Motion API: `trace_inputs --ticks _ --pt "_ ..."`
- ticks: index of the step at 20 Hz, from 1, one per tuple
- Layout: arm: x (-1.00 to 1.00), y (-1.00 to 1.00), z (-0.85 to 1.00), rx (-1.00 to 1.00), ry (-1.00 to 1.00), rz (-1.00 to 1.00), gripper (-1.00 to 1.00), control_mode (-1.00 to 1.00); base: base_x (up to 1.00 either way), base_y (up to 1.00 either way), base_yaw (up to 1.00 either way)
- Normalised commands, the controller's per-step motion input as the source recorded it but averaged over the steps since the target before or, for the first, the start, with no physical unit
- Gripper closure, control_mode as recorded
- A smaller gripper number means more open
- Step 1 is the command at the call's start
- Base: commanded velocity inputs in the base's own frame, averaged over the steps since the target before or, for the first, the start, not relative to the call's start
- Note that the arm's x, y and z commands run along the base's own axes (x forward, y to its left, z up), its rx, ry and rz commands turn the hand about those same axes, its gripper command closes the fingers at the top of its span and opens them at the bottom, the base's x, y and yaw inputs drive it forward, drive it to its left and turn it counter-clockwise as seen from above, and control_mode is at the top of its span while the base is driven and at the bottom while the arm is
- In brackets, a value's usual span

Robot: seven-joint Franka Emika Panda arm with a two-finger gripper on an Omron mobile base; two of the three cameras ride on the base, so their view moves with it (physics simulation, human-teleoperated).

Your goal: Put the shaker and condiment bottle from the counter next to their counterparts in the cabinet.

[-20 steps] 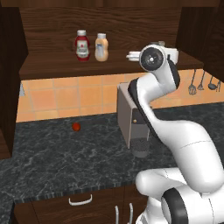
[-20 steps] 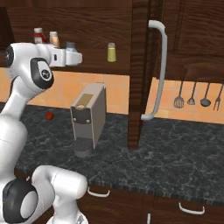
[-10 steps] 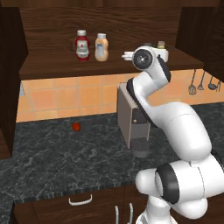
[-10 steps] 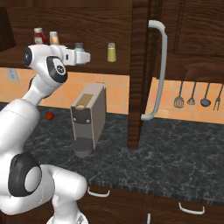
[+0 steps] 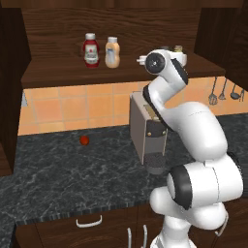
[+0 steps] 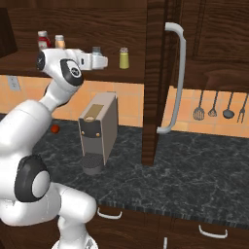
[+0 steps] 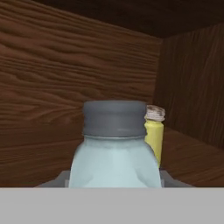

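gripper (image 6: pixel 103 61) clamps shaker (image 7: pixel 114 148) at mid-body | we judge it light, rigid, smooth plastic; slippery | yellow-green shaker (image 7: pixel 153 131) just beyond

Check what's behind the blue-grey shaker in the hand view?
Behind the shaker, the yellow-green shaker shows at its right, partly covered by it, then the cabinet's wood-grain back panel. The shelf directly behind is hidden.
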Motion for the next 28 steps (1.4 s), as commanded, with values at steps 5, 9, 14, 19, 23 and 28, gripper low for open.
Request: trace_inputs --ticks 5,9,14,19,23,28 --pt "0.35 0.00 0.00 0.00 -0.04 0.00 1.00 -1.00 0.00 0.00 0.00" --pt "0.54 -0.04 -0.01 0.00 -0.03 0.00 1.00 -1.00 0.00 0.00 0.00" --pt "0.17 -0.15 -0.09 0.00 -0.03 0.00 1.00 -1.00 0.00 0.00 0.00" --pt "0.08 -0.30 -0.11 -0.01 -0.01 -0.04 1.00 -1.00 0.00 0.00 0.00" --pt "0.06 -0.12 -0.06 0.00 -0.05 -0.01 1.00 -1.00 0.00 0.00 0.00" --pt "0.00 0.00 -0.02 0.00 -0.10 0.00 -1.00 -1.00 0.00 0.00 0.00"
